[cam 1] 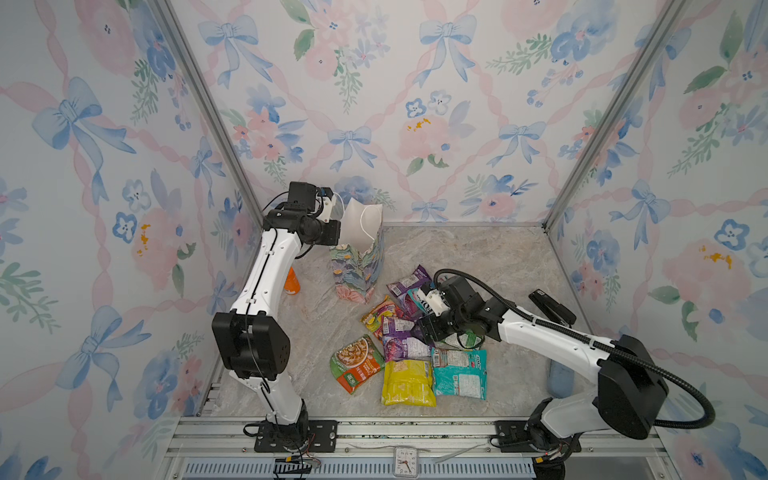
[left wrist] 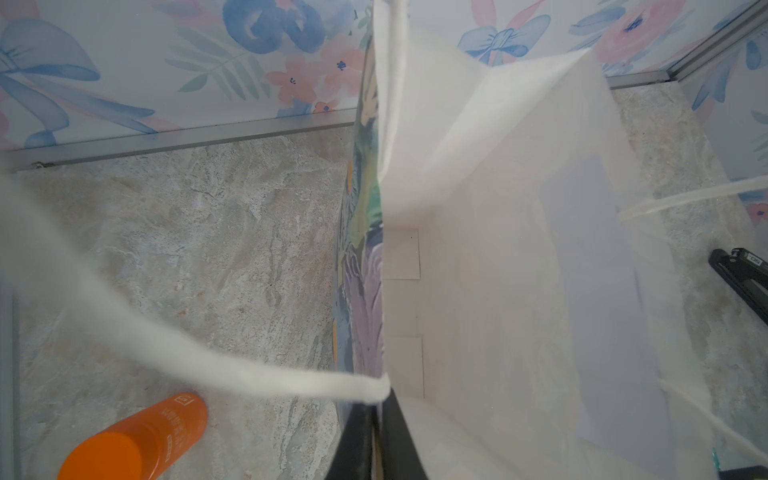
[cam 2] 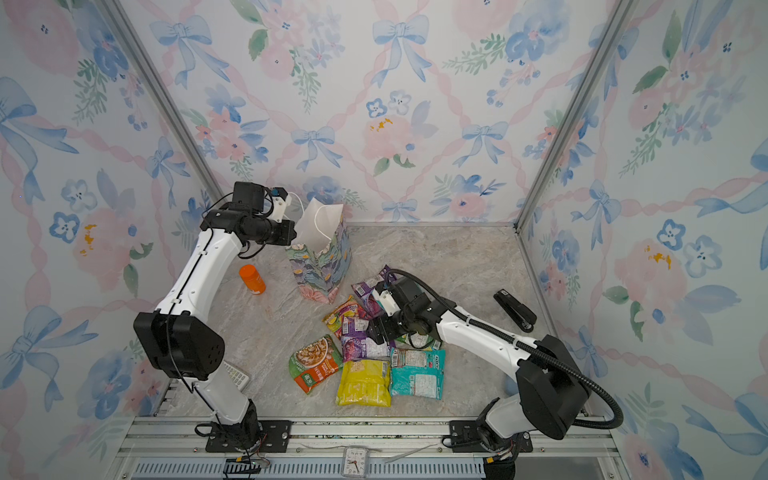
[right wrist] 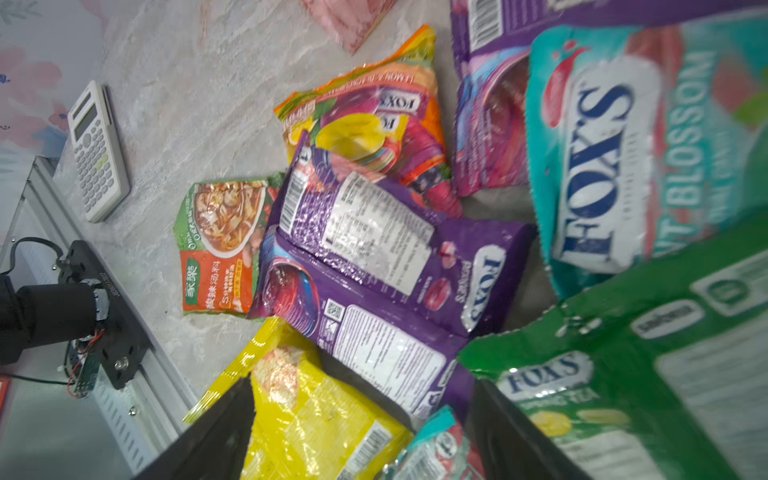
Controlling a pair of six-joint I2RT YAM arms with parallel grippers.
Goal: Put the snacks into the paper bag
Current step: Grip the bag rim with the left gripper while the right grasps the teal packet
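Nearest me, the yellow packet (cam 1: 409, 382) and teal packet (cam 1: 459, 374) lie flat at the front of the snacks (cam 1: 407, 345), all of them on the tabletop. My right gripper (right wrist: 365, 432) hangs over the overlapping purple packets (right wrist: 374, 282) with its fingers spread wide, holding nothing. Closing here could catch two packets, or the glossy film could slip out. Farther back, my left gripper (left wrist: 376, 432) is clamped on the rim of the paper bag (cam 1: 359, 266), whose inside looks empty. A tug there could tip it.

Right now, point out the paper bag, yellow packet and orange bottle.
paper bag (cam 1: 358, 270), in a top view, printed front wall.
yellow packet (cam 1: 408, 382), in a top view, its middle.
orange bottle (cam 2: 252, 280), in a top view, its body.
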